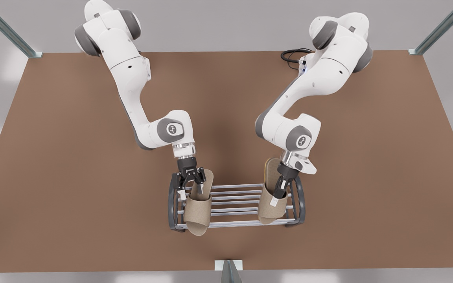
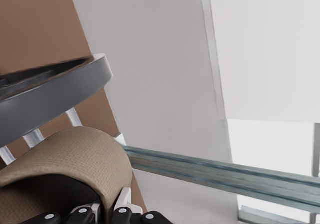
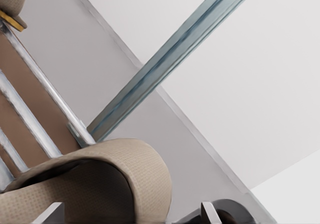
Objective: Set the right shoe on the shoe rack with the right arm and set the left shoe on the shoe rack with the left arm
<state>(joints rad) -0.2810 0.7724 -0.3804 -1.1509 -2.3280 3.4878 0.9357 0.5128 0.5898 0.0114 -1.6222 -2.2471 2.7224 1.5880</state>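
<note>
The shoe rack (image 1: 234, 192) is sitting on the brown table (image 1: 73, 177), down at 6 o'clock from the table's middle. Both tan shoes are lying across its silver bars, toes pointing to 6 o'clock.

At the rack's 9 o'clock end, the right gripper (image 1: 192, 192) is hanging over the right shoe (image 1: 197, 214). Its fingers (image 3: 52, 215) are standing spread wide. One is sitting inside the shoe's opening and the other is staying outside the strap, so they are not squeezing it. The shoe's toe is poking out past the front bar.

At the rack's 3 o'clock end, the left gripper (image 1: 275, 198) is reaching down onto the left shoe (image 1: 267, 210). Its fingers are pressing close together and pinching the edge of the strap. This shoe is leaning a bit, with its heel sticking up at 12 o'clock. In the left wrist view the dark arched end of the rack (image 2: 55, 88) is curving just beside the shoe's strap (image 2: 65, 164)
</note>
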